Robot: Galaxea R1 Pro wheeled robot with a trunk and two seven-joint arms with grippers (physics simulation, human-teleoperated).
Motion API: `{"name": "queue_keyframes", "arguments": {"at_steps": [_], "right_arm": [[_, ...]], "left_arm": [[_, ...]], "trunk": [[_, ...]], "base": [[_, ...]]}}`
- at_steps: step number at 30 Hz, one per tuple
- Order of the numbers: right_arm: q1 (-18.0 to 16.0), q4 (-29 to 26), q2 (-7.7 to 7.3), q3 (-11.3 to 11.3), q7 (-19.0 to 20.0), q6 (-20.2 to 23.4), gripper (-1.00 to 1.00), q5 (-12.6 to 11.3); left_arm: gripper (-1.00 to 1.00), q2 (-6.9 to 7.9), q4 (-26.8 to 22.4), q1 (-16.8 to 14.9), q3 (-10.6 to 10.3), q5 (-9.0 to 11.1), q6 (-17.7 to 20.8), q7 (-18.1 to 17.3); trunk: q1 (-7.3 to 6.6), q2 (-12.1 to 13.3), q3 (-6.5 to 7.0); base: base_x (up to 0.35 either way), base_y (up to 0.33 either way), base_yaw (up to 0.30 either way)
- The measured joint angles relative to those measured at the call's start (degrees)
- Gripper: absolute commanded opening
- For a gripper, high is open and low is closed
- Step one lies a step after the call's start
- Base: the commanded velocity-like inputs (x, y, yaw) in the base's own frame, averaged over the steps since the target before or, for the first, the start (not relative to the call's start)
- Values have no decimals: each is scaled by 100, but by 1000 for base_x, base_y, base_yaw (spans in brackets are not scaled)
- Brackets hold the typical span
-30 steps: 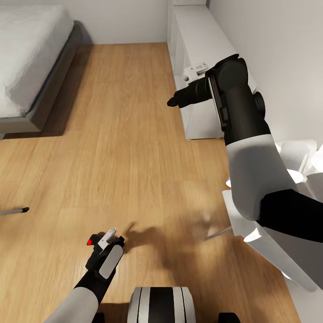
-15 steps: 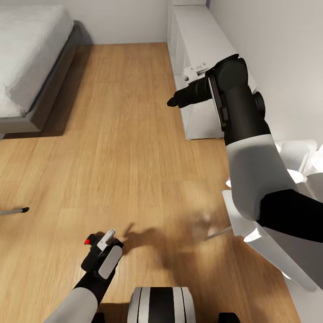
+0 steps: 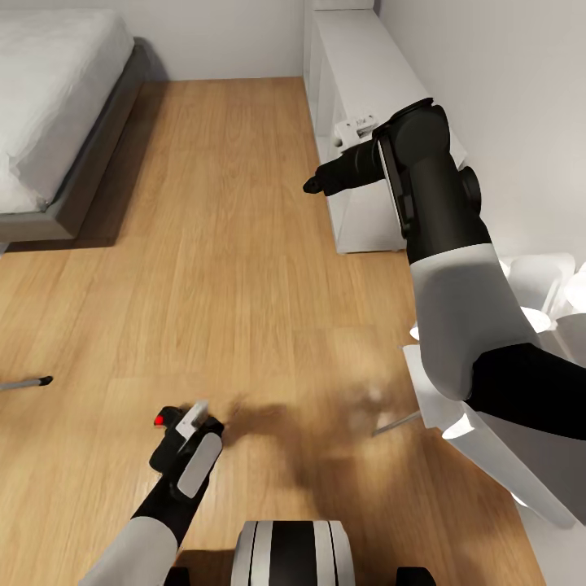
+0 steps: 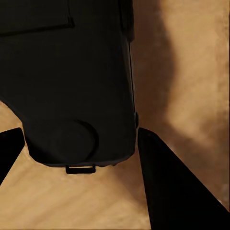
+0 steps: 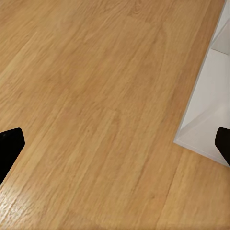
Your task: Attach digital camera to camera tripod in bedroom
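My left jaws are clamped on the digital camera to carry it; my right jaws are apart, empty

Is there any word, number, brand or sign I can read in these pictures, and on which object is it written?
None can be read.
Right arm's white wrist plate: small dark marks, too blurred to read.
Digital camera between the left gripper's fingers: plain black body, no lettering visible.
White shelf: no text.
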Motion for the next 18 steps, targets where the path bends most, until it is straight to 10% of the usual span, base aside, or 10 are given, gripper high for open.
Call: {"name": "queue_keyframes", "arguments": {"at_steps": [3,7,18], "right_arm": [[0,0,0,-7,-12,0,100,-1],[1,-1,0,-8,-15,0,100,0],[0,0,0,-20,-16,0,100,1]], "left_arm": [[-100,-22,-1326,3,-121,-46,100,852],[-100,-22,-1651,9,-644,-17,271,1465],[-100,5,-1816,7,-1345,-34,356,1750]], "trunk": [[-1,0,1],[0,0,0],[0,0,0]], "base": [[0,0,0],[0,0,0],[0,0,0]]}}
